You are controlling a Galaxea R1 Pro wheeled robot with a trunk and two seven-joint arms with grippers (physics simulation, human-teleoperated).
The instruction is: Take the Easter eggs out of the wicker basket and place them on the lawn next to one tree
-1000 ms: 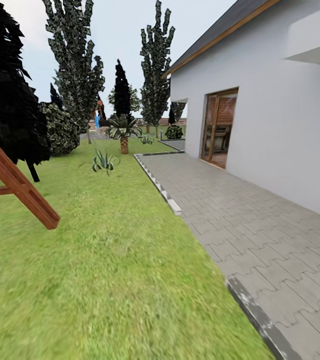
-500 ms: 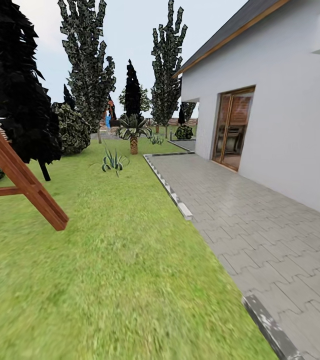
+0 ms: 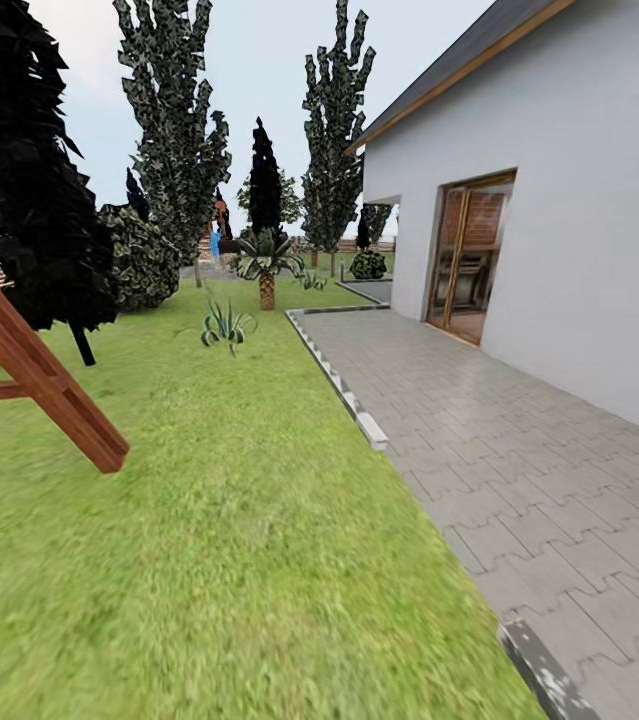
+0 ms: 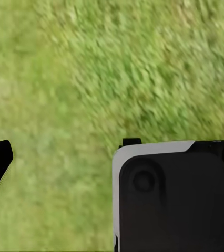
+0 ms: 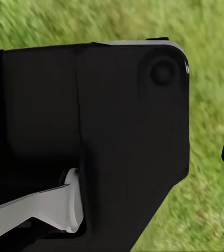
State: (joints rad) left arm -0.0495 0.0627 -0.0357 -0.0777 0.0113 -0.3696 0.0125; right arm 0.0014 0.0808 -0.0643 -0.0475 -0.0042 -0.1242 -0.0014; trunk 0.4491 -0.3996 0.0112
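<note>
Across the lower left of the head view, wide green lawn (image 3: 229, 520) beside grey paving (image 3: 519, 440) and a white house (image 3: 579, 230) (basket and eggs unseen); both grippers open and empty.

Evenly bright under a pale overcast sky (image 3: 259, 60), without hard shadows or glare; smeared and soft across the near lawn (image 3: 219, 600), blurrier still in both wrist views.
</note>
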